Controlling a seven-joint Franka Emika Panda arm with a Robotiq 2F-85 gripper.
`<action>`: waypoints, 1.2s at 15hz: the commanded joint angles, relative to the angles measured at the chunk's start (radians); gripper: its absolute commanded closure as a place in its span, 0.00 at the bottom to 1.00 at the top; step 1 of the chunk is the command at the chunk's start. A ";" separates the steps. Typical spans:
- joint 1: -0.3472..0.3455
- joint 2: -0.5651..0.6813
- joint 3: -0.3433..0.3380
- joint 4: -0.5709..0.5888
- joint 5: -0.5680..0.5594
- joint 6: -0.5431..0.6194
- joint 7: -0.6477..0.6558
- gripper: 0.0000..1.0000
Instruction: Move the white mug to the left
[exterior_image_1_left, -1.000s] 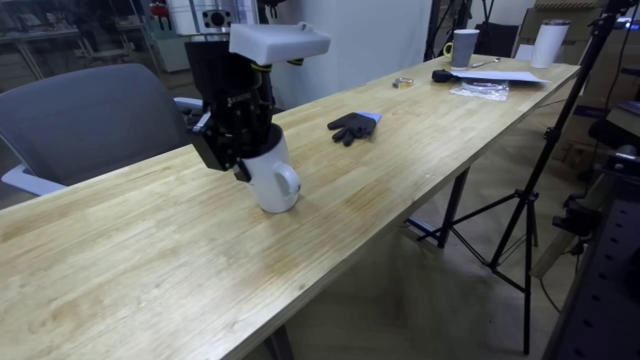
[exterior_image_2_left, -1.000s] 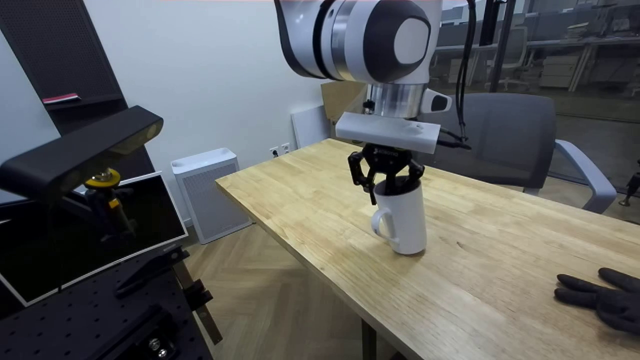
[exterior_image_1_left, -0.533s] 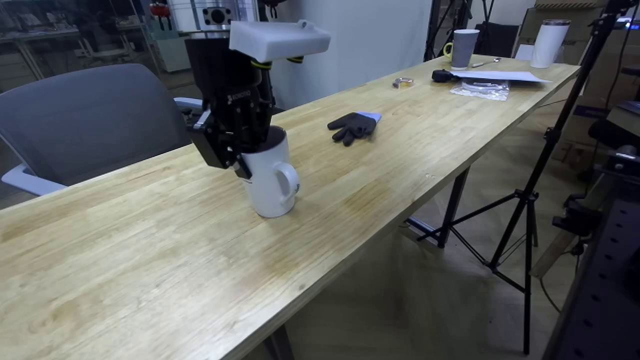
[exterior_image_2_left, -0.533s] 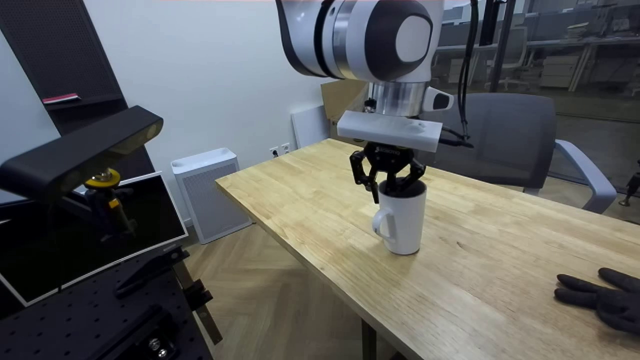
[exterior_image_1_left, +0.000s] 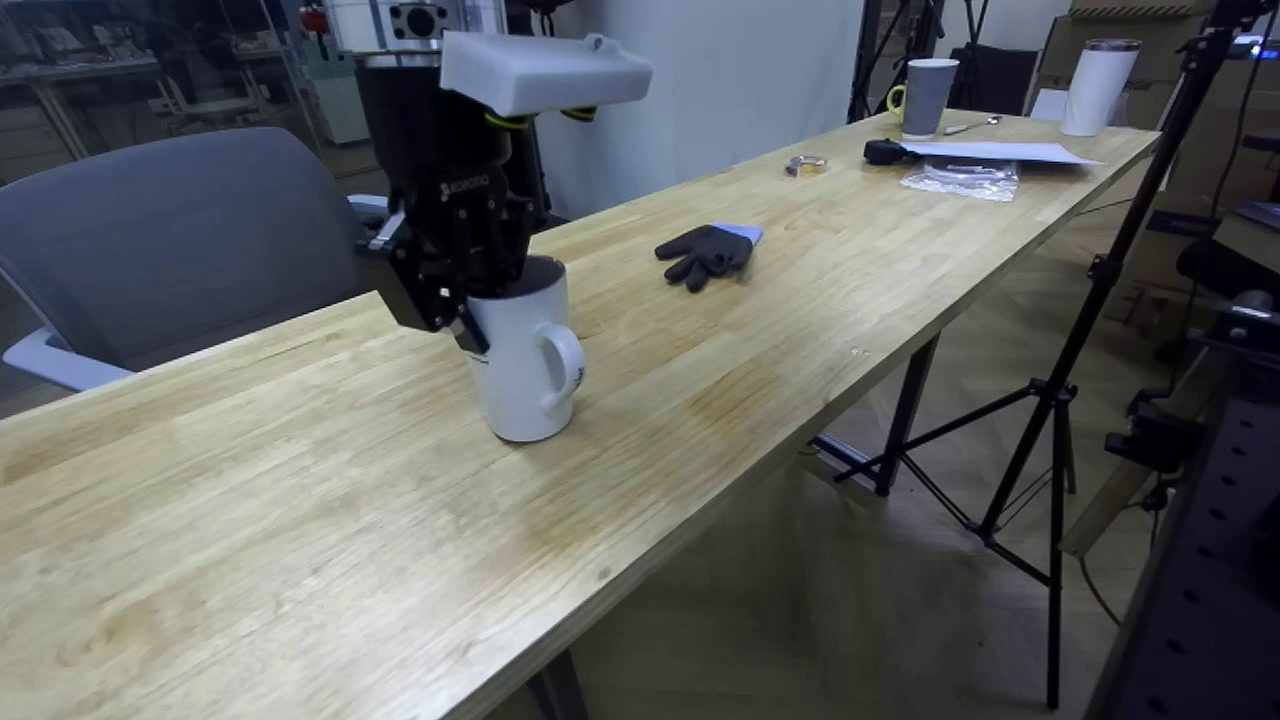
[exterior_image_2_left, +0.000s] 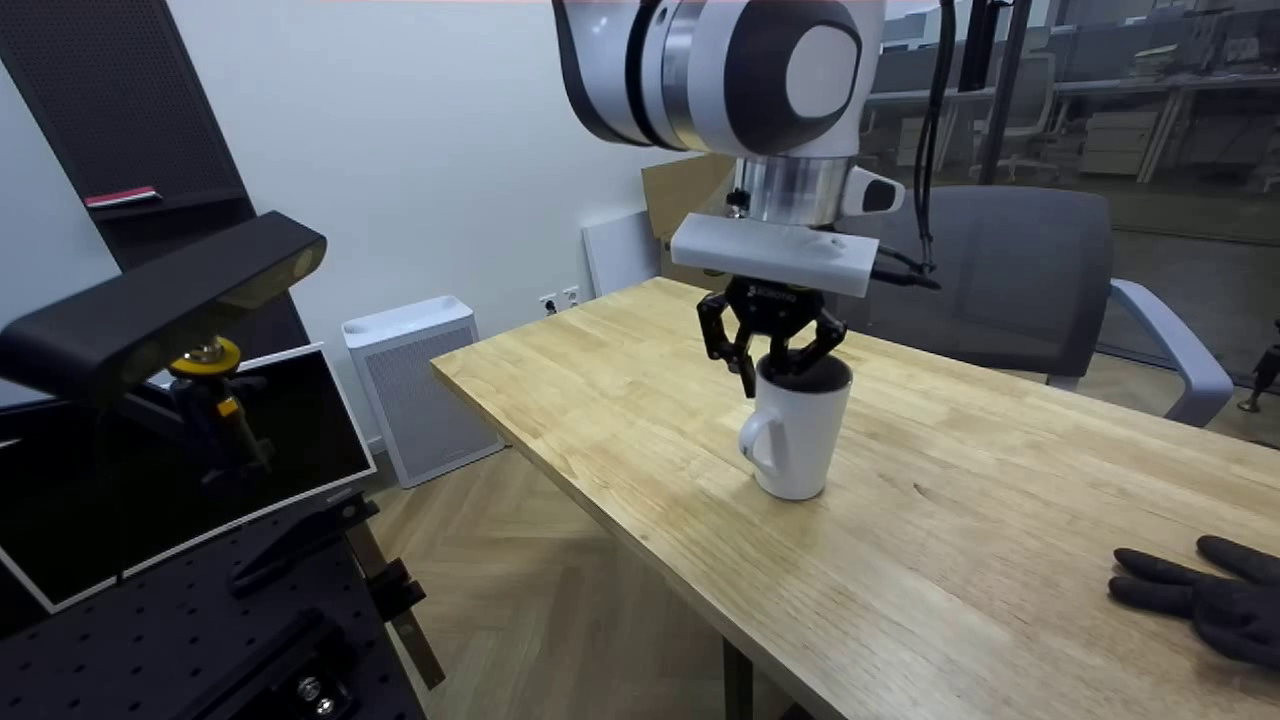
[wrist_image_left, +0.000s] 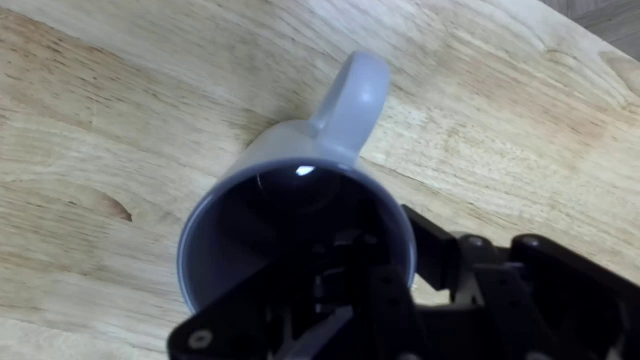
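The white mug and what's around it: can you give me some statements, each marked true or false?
1. The tool has one finger inside the white mug and another finger outside. True.
2. The mug lies on its side. False: its opening faces up.
3. A dark glove lies on the wooden table. True.
4. The glove touches the mug. False: they are apart.
5. The mug's inside is white. False: it looks dark.
6. The mug's handle is clear of the tool. True.
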 joint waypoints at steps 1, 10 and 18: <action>-0.008 -0.045 0.018 0.001 0.021 -0.024 0.004 0.96; 0.003 -0.082 0.018 0.004 0.026 -0.037 0.011 0.96; 0.028 -0.115 0.014 0.008 0.019 -0.033 0.034 0.96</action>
